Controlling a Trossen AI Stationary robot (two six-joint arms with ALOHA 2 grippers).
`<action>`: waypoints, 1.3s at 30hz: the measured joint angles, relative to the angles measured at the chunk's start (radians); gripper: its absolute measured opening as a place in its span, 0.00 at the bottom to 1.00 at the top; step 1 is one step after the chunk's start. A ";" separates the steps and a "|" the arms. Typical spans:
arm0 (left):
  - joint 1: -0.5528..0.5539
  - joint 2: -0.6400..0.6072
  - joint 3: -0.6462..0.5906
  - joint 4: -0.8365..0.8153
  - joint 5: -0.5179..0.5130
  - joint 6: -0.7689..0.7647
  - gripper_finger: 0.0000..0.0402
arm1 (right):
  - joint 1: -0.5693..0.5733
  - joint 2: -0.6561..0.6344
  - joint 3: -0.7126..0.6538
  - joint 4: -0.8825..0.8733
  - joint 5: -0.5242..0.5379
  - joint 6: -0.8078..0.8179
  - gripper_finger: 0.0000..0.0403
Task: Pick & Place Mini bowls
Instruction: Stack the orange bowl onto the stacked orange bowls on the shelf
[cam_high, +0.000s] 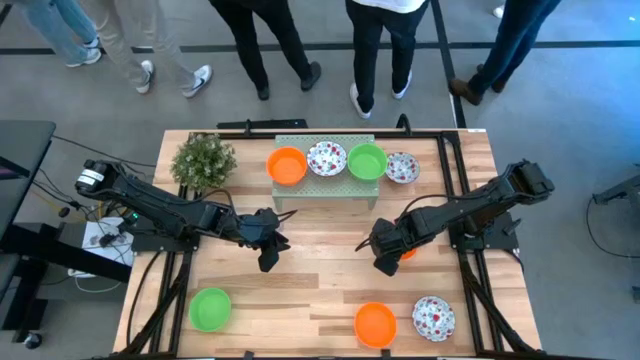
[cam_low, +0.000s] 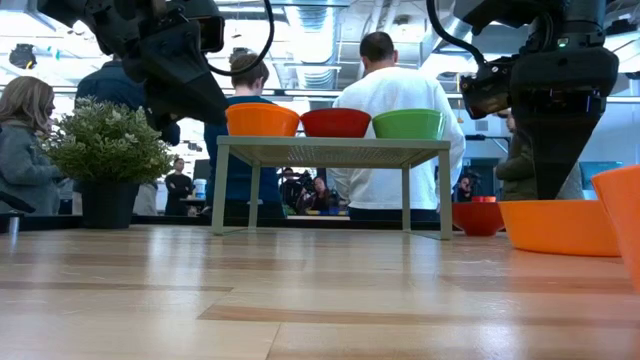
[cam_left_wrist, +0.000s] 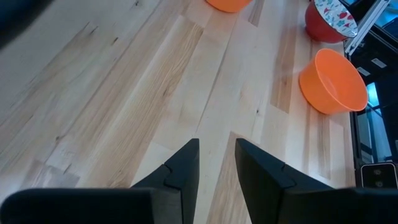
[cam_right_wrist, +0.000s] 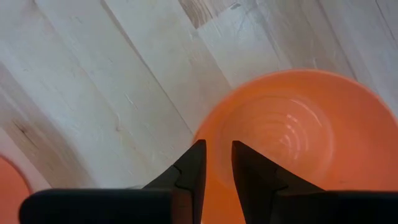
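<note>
My right gripper is part open over an orange mini bowl at the table's middle right; the bowl also shows in the low view. My left gripper hangs part open and empty over bare wood at the table's middle left. An orange bowl, a floral bowl and a green bowl sit on the mesh rack. Another floral bowl sits on the table beside the rack. A green bowl, an orange bowl and a floral bowl sit near the front edge. My right gripper hovers above the orange bowl's rim on the bowl's left side. The fingers come from above, pointing down. The bowl stands upright, and its base seems to rest on the table.
A bushy potted plant stands at the far left of the table. Several people stand beyond the far edge. Bare wood lies between the two grippers and in front of the rack.
</note>
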 joint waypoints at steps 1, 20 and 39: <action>0.000 0.000 0.000 0.002 0.000 0.000 0.26 | 0.000 0.000 0.000 0.000 0.000 0.000 0.18; 0.001 0.000 0.000 0.013 0.000 0.000 0.26 | 0.005 -0.001 0.000 0.049 -0.028 -0.010 0.18; 0.001 0.000 0.000 0.019 0.000 0.000 0.26 | 0.043 0.002 -0.014 0.103 -0.026 0.001 0.18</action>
